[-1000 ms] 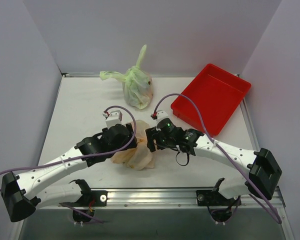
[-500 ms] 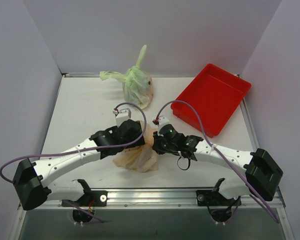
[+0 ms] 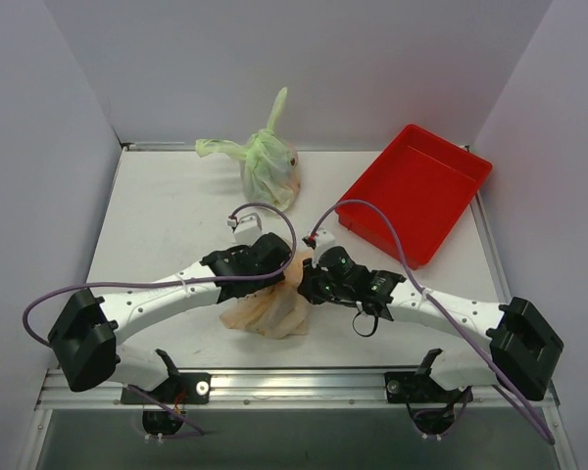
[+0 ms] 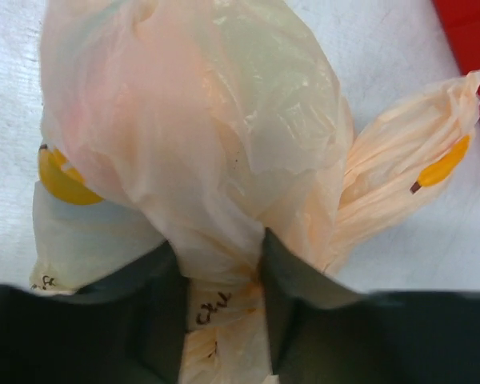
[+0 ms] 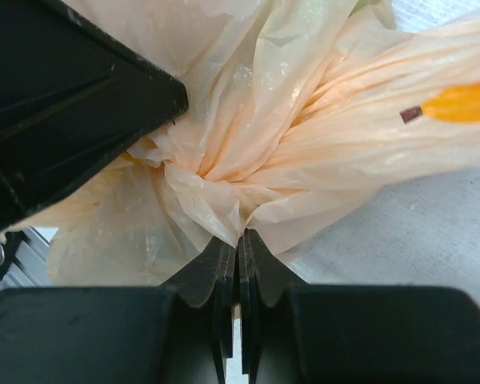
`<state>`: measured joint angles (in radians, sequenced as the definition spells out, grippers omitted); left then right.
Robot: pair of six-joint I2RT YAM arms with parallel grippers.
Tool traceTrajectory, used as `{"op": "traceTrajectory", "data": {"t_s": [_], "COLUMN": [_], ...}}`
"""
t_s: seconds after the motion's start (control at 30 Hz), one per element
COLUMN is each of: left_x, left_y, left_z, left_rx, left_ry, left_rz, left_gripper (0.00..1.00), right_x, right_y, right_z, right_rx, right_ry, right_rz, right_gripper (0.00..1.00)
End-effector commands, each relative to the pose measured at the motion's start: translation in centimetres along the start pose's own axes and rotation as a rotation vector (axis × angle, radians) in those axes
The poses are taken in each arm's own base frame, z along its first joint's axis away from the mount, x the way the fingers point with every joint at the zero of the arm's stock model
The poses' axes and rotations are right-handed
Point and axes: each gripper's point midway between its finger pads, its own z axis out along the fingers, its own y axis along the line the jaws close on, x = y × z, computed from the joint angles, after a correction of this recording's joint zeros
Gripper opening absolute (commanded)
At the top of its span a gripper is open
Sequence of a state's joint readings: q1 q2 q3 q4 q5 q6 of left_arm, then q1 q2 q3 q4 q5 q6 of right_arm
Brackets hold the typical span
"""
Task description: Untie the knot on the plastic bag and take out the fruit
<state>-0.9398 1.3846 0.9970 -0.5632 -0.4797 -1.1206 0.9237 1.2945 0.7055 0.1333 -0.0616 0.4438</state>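
- Top external: white table [image 3: 157,215], pale walls [image 3: 372,59].
- Behind: green bag [image 3: 269,171], red tray [image 3: 412,191].
- On the plastic bag [image 3: 269,311]: left gripper [image 4: 222,256] pinching, right gripper [image 5: 240,240] pressed together on a fold.

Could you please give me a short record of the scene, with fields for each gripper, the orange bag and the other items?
left gripper: shut on the plastic bag, bunched plastic between its fingers
right gripper: shut on a fold of the plastic bag
bag state: closed, between both arms
green bag: tied, beyond the arms
red tray: far right, empty
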Motion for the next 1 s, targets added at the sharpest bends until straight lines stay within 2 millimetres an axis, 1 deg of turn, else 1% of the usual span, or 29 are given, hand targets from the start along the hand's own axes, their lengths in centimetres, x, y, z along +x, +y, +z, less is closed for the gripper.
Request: {"op": "traceTrajectory", "data": {"t_s": [0.0, 0.03, 0.07, 0.1, 0.13, 0.2, 0.23, 0.27, 0.3, 0.33, 0.37, 0.4, 0.43, 0.47, 0.53, 0.6, 0.63, 0.7, 0.73, 0.8, 0.83, 0.87, 0.9, 0.97], "left_x": [-3.4, -4.0, -4.4, -4.7, -5.5, -6.2, -7.4, -7.6, -8.2, -8.8, -9.8, -10.0, -10.5, -11.3, -11.5, -12.0, -11.7, -11.7, -11.2, -10.5, -10.1, -9.5, -9.2, -8.5], "left_y": [-2.5, -2.3, -2.2, -1.9, -1.4, -0.7, 0.1, 0.7, 1.4, 2.1, 3.2, 3.9, 4.5, 5.7, 7.0, 8.3, 9.0, 9.4, 9.3, 9.1, 8.8, 8.3, 8.1, 7.6], "left_z": [-1.0, -1.2, -1.2, -1.2, -1.2, -1.3, -1.5, -1.5, -1.5, -2.0, -1.9, -2.0, -2.5, -2.4, -2.6, -2.7, -2.8, -2.9, -3.0, -3.0, -3.1, -3.2, -3.3, -3.7], "left_rx": [0.059, 0.056, 0.055, 0.051, 0.047, 0.041, 0.033, 0.025, 0.017, 0.017, -0.003, -0.006, -0.004, -0.029, -0.037, -0.058, -0.071, -0.069, -0.053, -0.027, -0.010, 0.023, 0.037, 0.066], "left_ry": [-0.106, -0.121, -0.127, -0.130, -0.138, -0.148, -0.169, -0.170, -0.176, -0.186, -0.200, -0.196, -0.202, -0.212, -0.202, -0.199, -0.192, -0.183, -0.163, -0.130, -0.113, -0.080, -0.065, -0.036], "left_rz": [-0.080, -0.079, -0.082, -0.084, -0.092, -0.097, -0.104, -0.102, -0.107, -0.106, -0.126, -0.128, -0.116, -0.131, -0.109, -0.110, -0.091, -0.073, -0.048, -0.025, -0.012, -0.007, -0.005, -0.006], "left_gripper": [0.37, 0.17, 0.07, 0.00, 0.00, 0.00, 0.00, 0.00, 0.00, 0.00, 0.00, 0.00, 0.00, 0.00, 0.00, 0.00, 0.00, 0.00, 0.00, 0.00, 0.00, 0.00, 0.00, 0.00], "right_x": [-1.9, -1.8, -1.9, -2.0, -2.0, -2.1, -2.3, -2.2, -2.6, -2.7, -2.8, -2.9, -2.9, -2.8, -2.5, -2.2, -2.4, -2.5, -3.0, -2.4, -2.6, -3.1, -3.4, -4.6], "right_y": [1.0, 0.9, 0.7, 0.6, 0.4, -0.3, -0.7, -1.2, -2.7, -3.4, -4.2, -6.0, -6.8, -7.7, -9.8, -10.5, -10.8, -10.7, -10.5, -9.7, -9.4, -8.2, -7.7, -6.3], "right_z": [-1.1, -1.1, -1.2, -1.3, -1.4, -1.6, -1.8, -1.9, -2.4, -2.6, -2.9, -3.4, -3.7, -4.0, -4.8, -5.4, -5.7, -6.1, -6.3, -6.7, -6.9, -7.3, -7.7, -8.8], "right_rx": [-0.041, -0.038, -0.031, -0.027, -0.020, 0.011, 0.026, 0.041, 0.093, 0.108, 0.125, 0.163, 0.180, 0.199, 0.243, 0.263, 0.272, 0.266, 0.257, 0.224, 0.209, 0.168, 0.145, 0.110], "right_ry": [-0.084, -0.084, -0.089, -0.089, -0.089, -0.093, -0.098, -0.096, -0.118, -0.124, -0.132, -0.149, -0.156, -0.162, -0.179, -0.184, -0.191, -0.195, -0.206, -0.156, -0.147, -0.132, -0.128, -0.121], "right_rz": [-0.011, -0.012, -0.012, -0.014, -0.017, -0.011, -0.003, 0.007, 0.034, 0.062, 0.085, 0.132, 0.166, 0.206, 0.261, 0.295, 0.306, 0.295, 0.285, 0.237, 0.213, 0.184, 0.147, 0.028], "right_gripper": [0.00, 0.00, 0.00, 0.00, 0.00, 0.00, 0.00, 0.00, 0.00, 0.00, 0.00, 0.00, 0.00, 0.00, 0.00, 0.00, 0.00, 0.00, 0.00, 0.01, 0.04, 0.09, 0.22, 0.36]}}
